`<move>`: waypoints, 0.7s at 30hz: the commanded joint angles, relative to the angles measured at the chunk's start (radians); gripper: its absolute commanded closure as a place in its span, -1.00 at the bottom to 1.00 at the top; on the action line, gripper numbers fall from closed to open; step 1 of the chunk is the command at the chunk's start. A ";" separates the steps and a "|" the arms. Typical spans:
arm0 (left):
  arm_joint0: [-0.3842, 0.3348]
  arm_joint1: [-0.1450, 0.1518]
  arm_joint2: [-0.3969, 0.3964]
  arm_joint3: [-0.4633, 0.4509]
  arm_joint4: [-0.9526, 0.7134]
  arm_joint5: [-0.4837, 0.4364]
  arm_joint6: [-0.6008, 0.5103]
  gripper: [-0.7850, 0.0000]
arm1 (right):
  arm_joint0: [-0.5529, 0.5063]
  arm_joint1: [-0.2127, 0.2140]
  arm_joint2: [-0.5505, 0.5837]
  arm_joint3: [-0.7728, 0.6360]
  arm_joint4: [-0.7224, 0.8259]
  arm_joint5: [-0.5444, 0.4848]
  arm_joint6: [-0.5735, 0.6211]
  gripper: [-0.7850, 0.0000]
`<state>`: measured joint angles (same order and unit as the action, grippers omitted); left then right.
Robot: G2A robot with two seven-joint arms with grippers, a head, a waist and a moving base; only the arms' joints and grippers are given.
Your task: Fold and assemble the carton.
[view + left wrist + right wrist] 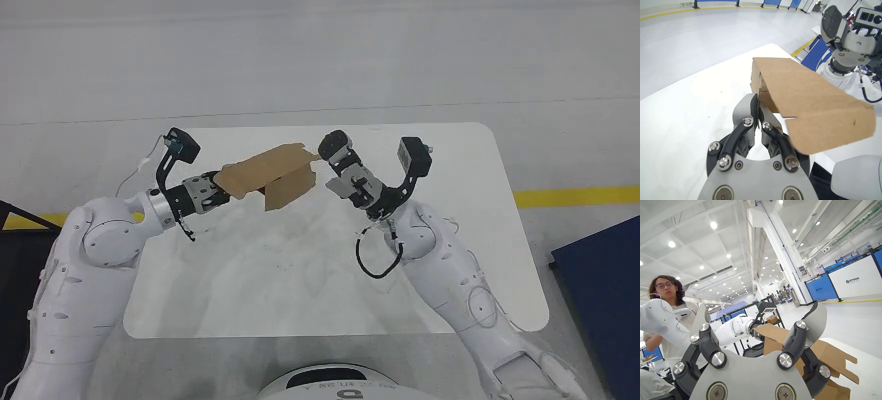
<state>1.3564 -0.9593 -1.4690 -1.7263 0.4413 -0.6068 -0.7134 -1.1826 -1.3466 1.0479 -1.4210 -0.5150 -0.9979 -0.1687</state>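
Pinching one edge of the half-folded carton [810,106] in the closed left gripper [757,111], above the table [300,290]; right gripper [335,165] agape just beside it. Seemingly barely begun: flaps left to close.

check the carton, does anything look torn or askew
The carton hangs above the table, half-folded and tilted, flaps splayed. Its edge pinched in the left claw looks ragged. The right claw is open beside it, not gripping.

Left pincer [757,108] clamped shut, pointing toward the right pincer [759,313], which is spread wide open just opposite
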 commanded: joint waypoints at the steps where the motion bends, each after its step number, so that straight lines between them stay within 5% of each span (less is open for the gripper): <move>1: 0.000 0.000 0.000 0.000 0.000 0.000 0.000 1.00 | 0.000 0.000 0.000 0.000 -0.001 0.001 0.000 -1.00; 5: -0.003 -0.002 0.034 0.032 -0.105 -0.007 -0.041 1.00 | -0.014 0.002 0.017 -0.016 -0.002 0.030 0.003 -1.00; 12: -0.131 0.008 0.104 0.180 -0.478 -0.153 -0.345 1.00 | -0.081 0.022 0.146 -0.075 -0.210 0.117 -0.056 -1.00; 21: -0.187 0.078 0.229 0.177 -0.508 -0.292 -0.209 1.00 | -0.174 0.049 0.273 -0.210 -0.435 0.209 -0.055 -1.00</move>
<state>1.1739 -0.8900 -1.2488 -1.5514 -0.0605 -0.8917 -0.9288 -1.3498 -1.2992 1.3127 -1.6219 -0.9251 -0.8024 -0.2250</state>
